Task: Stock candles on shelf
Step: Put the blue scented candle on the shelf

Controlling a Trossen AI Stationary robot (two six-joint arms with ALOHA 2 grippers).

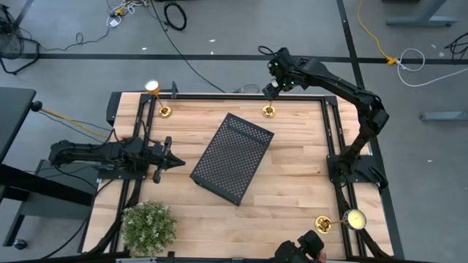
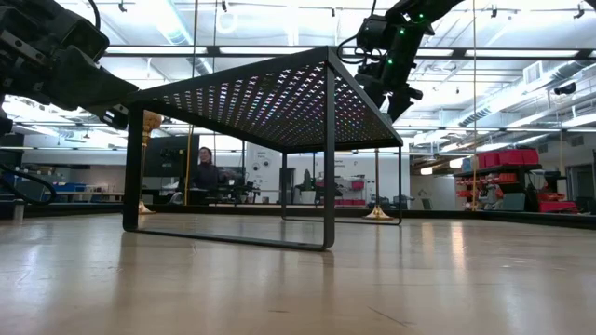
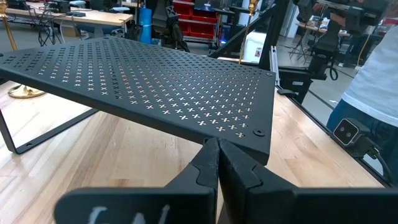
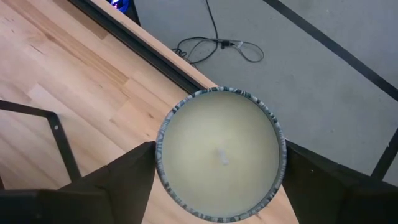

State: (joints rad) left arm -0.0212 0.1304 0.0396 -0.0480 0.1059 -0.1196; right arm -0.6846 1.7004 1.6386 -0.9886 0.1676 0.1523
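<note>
Reaching over the table's 12 o'clock edge, the right gripper (image 1: 271, 86) hangs directly above a slim gold candlestick with a round brass base and pale cream top (image 4: 219, 153); its dark fingers (image 4: 118, 177) are closed on either side of that top, holding it, so the step in hand is judged to be the first pick; the black perforated-metal shelf (image 1: 232, 157) sits at the table's centre, bare; two further candlesticks stand at 10 o'clock (image 1: 156, 97) and 5 o'clock (image 1: 339, 220); the left gripper (image 1: 170, 159) waits at 9 o'clock, fingers pressed together, pointing at the shelf; next move calls for lifting the candle straight, then carrying it toward 6 o'clock onto the mesh.
</note>
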